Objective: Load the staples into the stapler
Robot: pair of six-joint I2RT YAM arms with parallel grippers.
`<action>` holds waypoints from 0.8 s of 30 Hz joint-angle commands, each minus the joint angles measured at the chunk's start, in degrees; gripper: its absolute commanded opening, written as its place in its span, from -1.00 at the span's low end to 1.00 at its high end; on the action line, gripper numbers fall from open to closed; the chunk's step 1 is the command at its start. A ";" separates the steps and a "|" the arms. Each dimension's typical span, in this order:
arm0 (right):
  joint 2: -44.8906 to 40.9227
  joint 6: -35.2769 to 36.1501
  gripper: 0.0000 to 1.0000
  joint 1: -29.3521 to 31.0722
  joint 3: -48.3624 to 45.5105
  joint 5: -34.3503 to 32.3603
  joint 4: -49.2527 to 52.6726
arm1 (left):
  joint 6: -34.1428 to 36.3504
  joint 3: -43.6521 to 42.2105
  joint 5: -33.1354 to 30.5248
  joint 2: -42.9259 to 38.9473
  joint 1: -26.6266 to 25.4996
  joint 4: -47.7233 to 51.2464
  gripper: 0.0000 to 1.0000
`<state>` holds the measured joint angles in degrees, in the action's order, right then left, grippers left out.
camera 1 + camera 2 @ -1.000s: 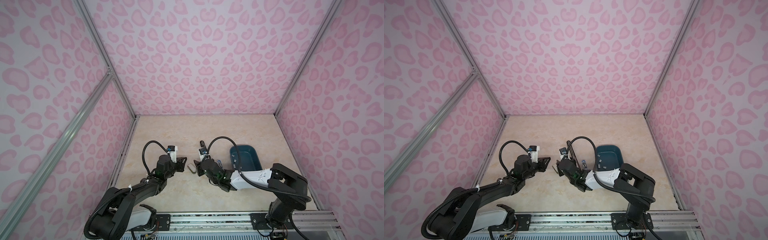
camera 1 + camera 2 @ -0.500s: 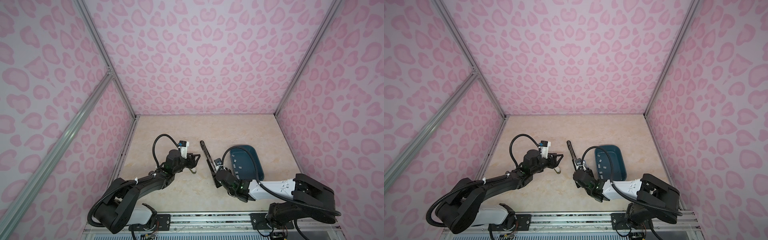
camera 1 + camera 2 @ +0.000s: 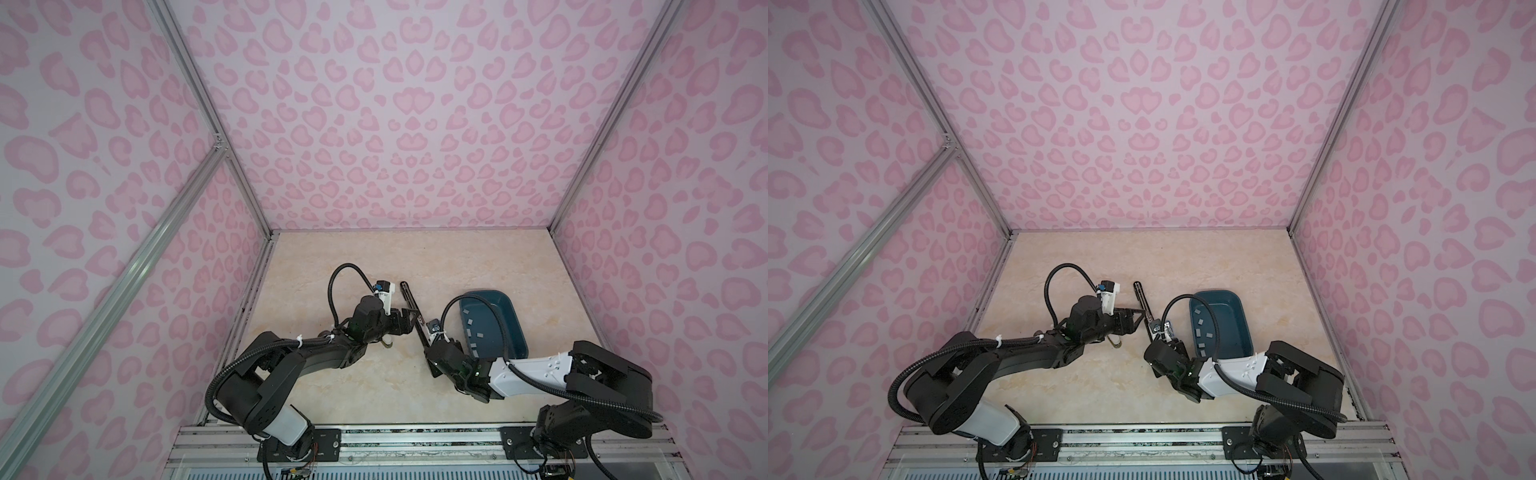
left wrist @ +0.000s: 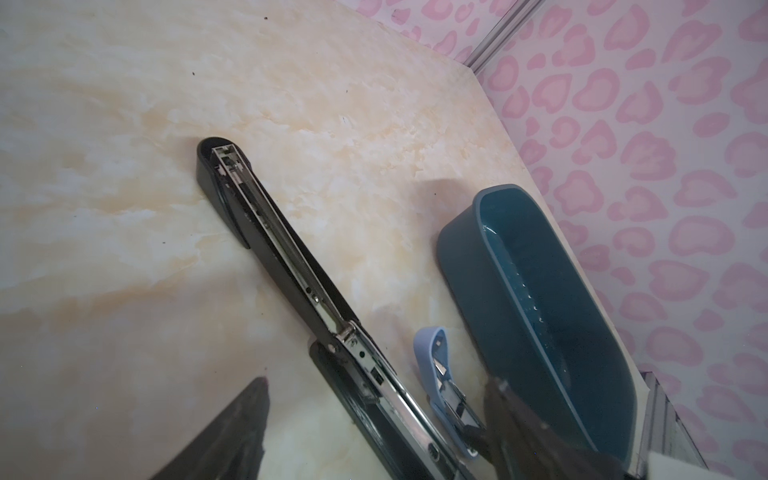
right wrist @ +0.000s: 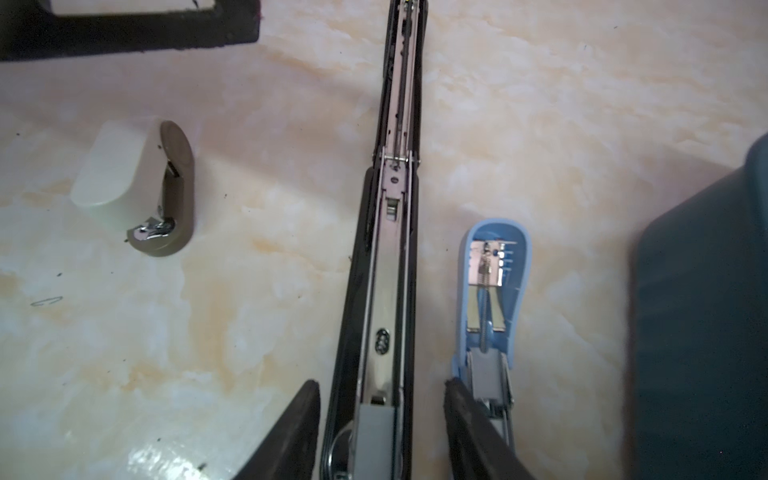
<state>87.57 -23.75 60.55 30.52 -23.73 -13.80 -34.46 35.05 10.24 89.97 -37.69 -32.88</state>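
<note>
**Both grippers loose around the opened stapler**

In both top views the long black stapler lies folded open on the marbled beige tabletop, between the two arms. The left gripper sits at its middle and the right gripper at its near end. The staples, small pale grey strips, lie scattered inside the teal plastic tub, right of the stapler and apart from it.

In the left wrist view the left gripper's fingers are spread wide and hold nothing. The long black stapler's metal channel faces up. A small light-blue plastic stapler, also open, lies between it and the tub.

In the right wrist view the right gripper's jaws stand apart astride the stapler's base end. A gap shows on one side, so nothing is clamped. One finger reaches the light-blue stapler's end. A small cream-and-taupe stapler lies well apart on the other side.
</note>
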 commanded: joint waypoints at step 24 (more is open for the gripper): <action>6.31 0.29 -0.59 -3.37 3.93 2.94 -2.89 | -2.48 2.58 -2.60 6.66 0.17 -3.24 0.68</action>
<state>93.97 -23.38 57.19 34.15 -21.43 -16.88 -35.86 38.24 9.82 97.10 -37.67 -33.61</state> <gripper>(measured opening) 0.211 0.840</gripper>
